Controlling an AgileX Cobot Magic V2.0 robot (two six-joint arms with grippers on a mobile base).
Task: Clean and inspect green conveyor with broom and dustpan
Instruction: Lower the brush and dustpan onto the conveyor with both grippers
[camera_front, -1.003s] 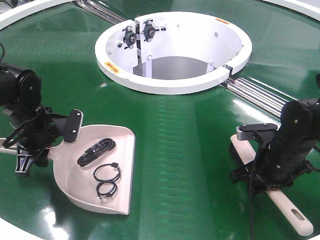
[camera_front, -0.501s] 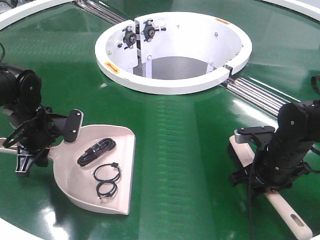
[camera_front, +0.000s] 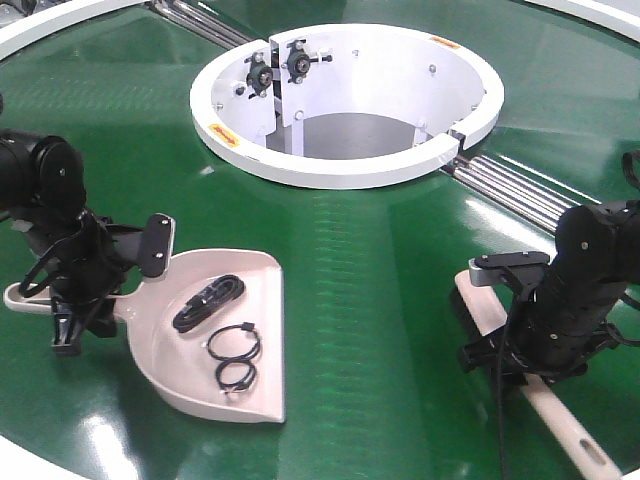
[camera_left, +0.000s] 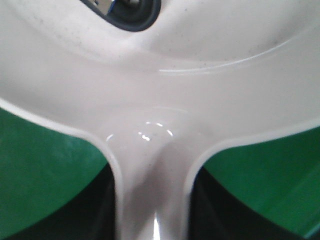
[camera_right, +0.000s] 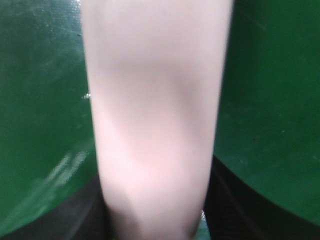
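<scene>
The green conveyor (camera_front: 360, 270) fills the front view. On it lies the beige dustpan (camera_front: 166, 358), holding a bundled black cable (camera_front: 208, 303) and a looped thin cable (camera_front: 235, 360). My left gripper (camera_front: 100, 293) is shut on the dustpan's handle at its left end. In the left wrist view the dustpan (camera_left: 160, 100) widens out from the left gripper (camera_left: 152, 215). At the right, my right gripper (camera_front: 530, 335) is shut on the broom (camera_front: 566, 422), which lies on the belt with its handle pointing to the near right. The broom (camera_right: 155, 100) fills the right wrist view between the right gripper's (camera_right: 155, 215) dark fingers. Its bristles are hidden.
The white ring-shaped opening (camera_front: 345, 170) sits at the back centre, with bearings inside its wall. Metal rollers (camera_front: 510, 190) run out from it to the right, and more rollers (camera_front: 200, 20) at the back left. A white rim (camera_front: 40, 465) bounds the near left edge.
The left gripper and dustpan slid right and a little nearer, cables still inside. The right gripper and the broom hardly moved.
</scene>
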